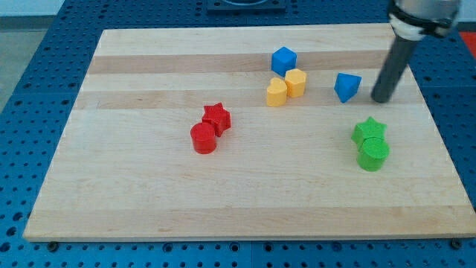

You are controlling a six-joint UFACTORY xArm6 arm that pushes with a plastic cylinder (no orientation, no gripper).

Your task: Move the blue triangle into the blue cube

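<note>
The blue triangle [346,86] lies on the wooden board toward the view's upper right. The blue cube [283,59] sits up and to the left of it, apart from it, with the yellow blocks between them and slightly lower. My tip [381,100] stands just right of the blue triangle, a small gap away, not touching it. The dark rod rises from it toward the view's top right.
A yellow hexagonal block [296,82] and a yellow heart-like block [277,92] touch each other just below the blue cube. A red star [216,117] and red cylinder [203,138] sit mid-board. A green star [369,132] and green cylinder [372,155] sit below my tip.
</note>
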